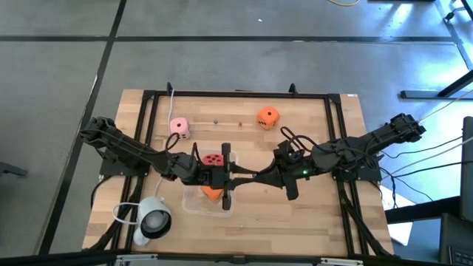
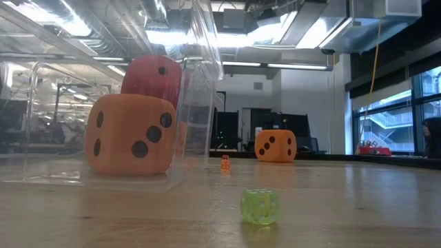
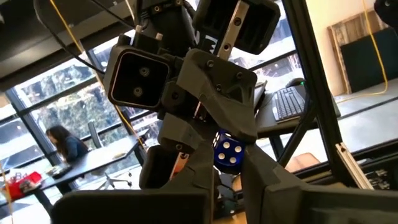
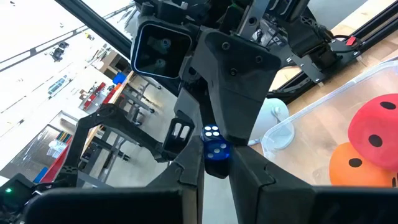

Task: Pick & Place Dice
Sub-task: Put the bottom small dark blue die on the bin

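Observation:
Both arms meet above the table's middle, fingertips facing each other. My right gripper (image 4: 214, 177) is shut on a small blue die (image 4: 214, 151). My left gripper (image 3: 233, 180) is shut right at that blue die (image 3: 228, 154). Below them a red die (image 1: 213, 160) rests on an orange die (image 1: 212, 193) inside a clear container (image 2: 200, 69). Another orange die (image 1: 267, 117) and a pale pink die (image 1: 179, 127) sit on the table farther back. My right gripper pinches the blue die (image 4: 216, 163) between its two fingertips, coming roughly level from the table's right. The die is lifted clear, high above the container. My left gripper's shut fingertips (image 3: 208, 186) reach the same die from the left; whether they touch it I cannot tell.
A white round device (image 1: 151, 219) with a cable lies near the front left. A tiny green die (image 2: 260, 207) and a tiny orange one (image 2: 225, 162) lie on the wood. A black frame (image 1: 148, 111) runs around the work area.

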Available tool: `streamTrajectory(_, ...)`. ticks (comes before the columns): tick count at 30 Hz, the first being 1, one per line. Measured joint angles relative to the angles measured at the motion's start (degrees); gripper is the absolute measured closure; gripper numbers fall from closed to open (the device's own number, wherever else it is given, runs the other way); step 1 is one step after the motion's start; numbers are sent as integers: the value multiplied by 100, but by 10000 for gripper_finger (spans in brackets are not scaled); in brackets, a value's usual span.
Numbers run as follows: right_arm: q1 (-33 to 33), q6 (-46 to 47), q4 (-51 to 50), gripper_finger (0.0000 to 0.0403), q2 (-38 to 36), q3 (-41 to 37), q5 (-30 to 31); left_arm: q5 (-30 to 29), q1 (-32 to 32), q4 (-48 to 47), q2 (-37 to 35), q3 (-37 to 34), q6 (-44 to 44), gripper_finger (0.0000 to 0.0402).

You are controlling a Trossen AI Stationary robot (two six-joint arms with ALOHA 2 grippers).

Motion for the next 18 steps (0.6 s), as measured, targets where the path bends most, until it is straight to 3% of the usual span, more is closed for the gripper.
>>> streamTrajectory(12,0,0,-13,356,0,0,0,-47,-9,2,0,0,-27,384)
streamTrajectory(18,-4,-96,-26,301,7,-4,-5,-190,-41,1,0,2,-118,385)
